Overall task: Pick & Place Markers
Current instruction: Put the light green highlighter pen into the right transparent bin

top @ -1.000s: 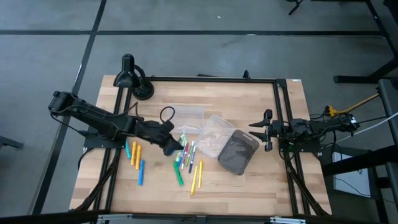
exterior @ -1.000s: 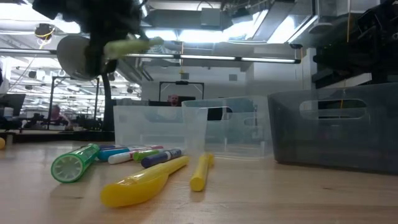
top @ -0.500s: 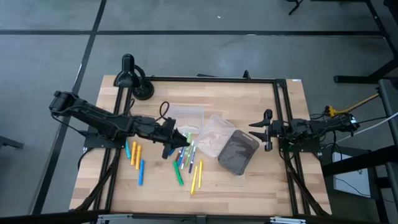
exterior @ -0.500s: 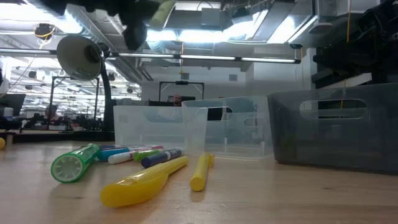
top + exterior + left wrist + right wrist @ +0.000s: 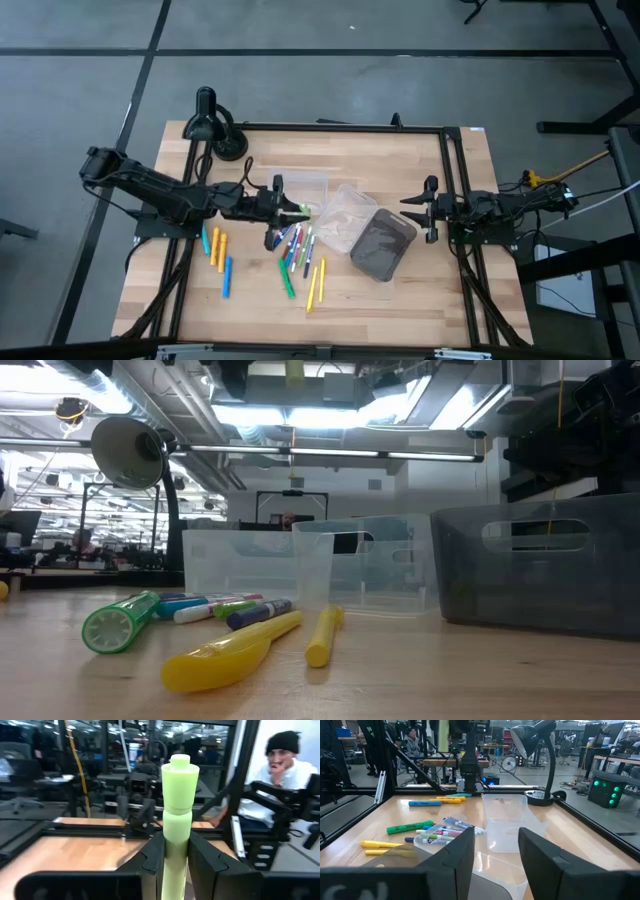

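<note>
Transport step of the pick-and-place, judged from the raised load. Left gripper (image 5: 176,862) narrowed onto a short, light-green capped plastic marker (image 5: 177,815), clamped between both fingers and standing out past the fingertips, raised above the table. Clear plastic trays (image 5: 330,215) just ahead of the gripper, remaining mixed-colour markers (image 5: 298,250) below and beside it. Next: carry over a tray, then release. Right gripper (image 5: 430,208) part open, empty, well apart beyond the dark grey rectangular bin (image 5: 382,246).

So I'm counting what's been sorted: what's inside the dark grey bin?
From above, the dark grey bin shows no markers inside. Its tinted walls blur the floor, so I can't rule out something dark there.
</note>
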Controlling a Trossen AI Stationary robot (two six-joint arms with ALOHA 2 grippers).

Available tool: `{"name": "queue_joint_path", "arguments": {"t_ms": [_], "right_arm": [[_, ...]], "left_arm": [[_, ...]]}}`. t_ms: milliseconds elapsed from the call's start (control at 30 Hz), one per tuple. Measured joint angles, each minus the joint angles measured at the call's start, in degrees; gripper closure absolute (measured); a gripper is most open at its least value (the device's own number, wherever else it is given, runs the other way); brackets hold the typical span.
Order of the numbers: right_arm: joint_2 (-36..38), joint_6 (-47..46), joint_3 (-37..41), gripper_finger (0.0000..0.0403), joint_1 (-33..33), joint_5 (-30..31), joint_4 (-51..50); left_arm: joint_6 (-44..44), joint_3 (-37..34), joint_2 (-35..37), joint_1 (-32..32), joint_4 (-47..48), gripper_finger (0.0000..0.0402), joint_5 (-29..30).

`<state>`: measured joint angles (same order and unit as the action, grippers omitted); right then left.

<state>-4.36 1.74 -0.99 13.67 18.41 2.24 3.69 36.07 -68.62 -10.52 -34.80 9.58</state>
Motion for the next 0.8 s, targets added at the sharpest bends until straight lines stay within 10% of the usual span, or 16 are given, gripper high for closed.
{"name": "queue_joint_path", "arguments": {"t_ms": [800], "right_arm": [[0.0, 0.17, 0.0, 0.0251, 0.0, 0.0, 0.0]], "left_arm": [[-0.56, 5.95, -12.44, 8.17, -3.51, 0.0343, -7.86]]}}
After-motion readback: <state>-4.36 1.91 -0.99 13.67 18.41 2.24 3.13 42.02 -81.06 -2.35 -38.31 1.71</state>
